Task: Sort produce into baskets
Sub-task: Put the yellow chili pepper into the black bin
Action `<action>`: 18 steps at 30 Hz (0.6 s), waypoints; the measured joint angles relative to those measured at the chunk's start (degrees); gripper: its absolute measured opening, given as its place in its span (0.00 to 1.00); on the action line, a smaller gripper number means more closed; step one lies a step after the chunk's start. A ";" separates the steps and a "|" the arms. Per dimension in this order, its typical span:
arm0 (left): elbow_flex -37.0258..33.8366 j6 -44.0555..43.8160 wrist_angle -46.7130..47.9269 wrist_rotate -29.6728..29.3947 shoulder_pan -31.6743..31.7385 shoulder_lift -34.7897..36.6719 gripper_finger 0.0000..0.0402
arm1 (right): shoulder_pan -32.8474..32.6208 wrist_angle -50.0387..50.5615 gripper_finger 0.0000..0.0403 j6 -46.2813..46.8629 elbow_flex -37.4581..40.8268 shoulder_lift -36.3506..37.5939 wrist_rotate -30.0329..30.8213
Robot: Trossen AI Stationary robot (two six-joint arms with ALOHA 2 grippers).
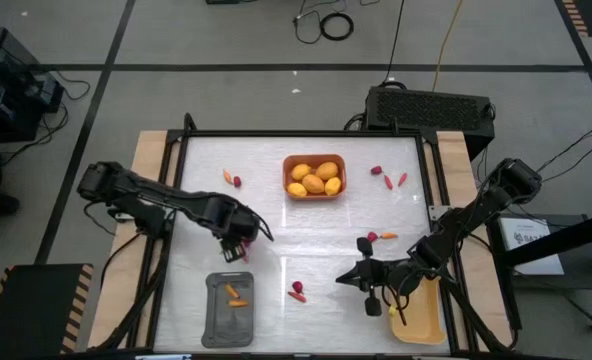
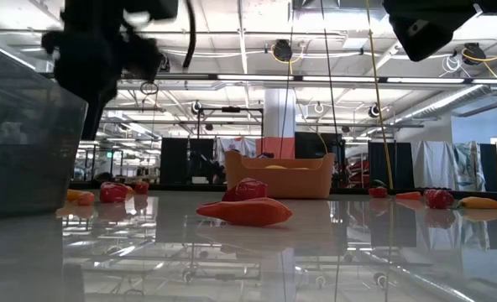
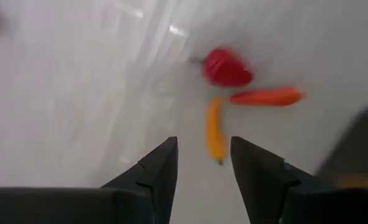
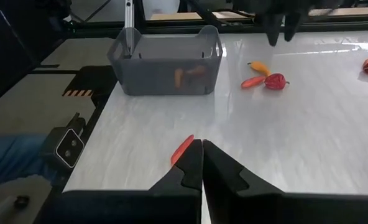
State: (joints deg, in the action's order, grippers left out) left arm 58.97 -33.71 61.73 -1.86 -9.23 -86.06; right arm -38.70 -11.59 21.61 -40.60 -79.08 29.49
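Across a white, glossy table top (image 1: 306, 240), three shallow baskets sit well apart. An orange-brown rectangular basket (image 1: 314, 192) at the far middle holds several yellow-orange rounded fruits (image 1: 317, 181). A dark grey rectangular basket (image 1: 228, 331) near the front left holds two thin orange sticks (image 1: 236, 296). A pale yellow basket (image 1: 423, 318) stands at the front right.

Loose produce lies scattered: a red berry with an orange stick (image 1: 298, 292) between the grey and yellow baskets, another pair (image 1: 381, 237) toward the right, small pieces (image 1: 389, 177) right of the orange basket, and a pair (image 1: 231, 179) to its left.

The left gripper (image 1: 238, 245) hovers above the table just behind the grey basket, its two dark fingers (image 3: 161, 171) parted and empty; beyond them its wrist view shows a red berry (image 3: 226, 68), an orange stick (image 3: 266, 96) and a small yellow-orange piece (image 3: 216, 130).

The right gripper (image 1: 361, 277) is beside the yellow basket, its fingers (image 4: 185, 171) pressed together, holding nothing.
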 joint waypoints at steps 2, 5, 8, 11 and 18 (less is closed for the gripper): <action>-2.92 -0.02 -1.79 1.21 1.22 -0.07 0.39 | 0.00 0.34 0.00 -0.06 0.00 -0.06 -1.01; -5.85 -0.04 -6.15 2.33 2.30 -0.06 0.39 | -0.04 1.00 0.00 -0.24 0.00 -0.08 -1.48; -7.12 0.02 -8.94 4.00 2.51 -0.06 0.39 | -0.03 1.26 0.00 -0.56 0.00 -0.10 -1.53; -7.78 0.03 -11.03 5.30 2.46 -0.06 0.39 | -0.03 1.26 0.00 -0.83 0.00 -0.10 -1.53; -10.78 -0.42 -14.46 5.36 2.35 -0.05 0.39 | -0.02 1.22 0.00 -1.29 0.00 -0.10 -1.55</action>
State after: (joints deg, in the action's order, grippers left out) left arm 48.19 -34.14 47.27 3.50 -6.87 -86.11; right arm -38.72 -10.37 20.32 -40.60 -79.18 27.94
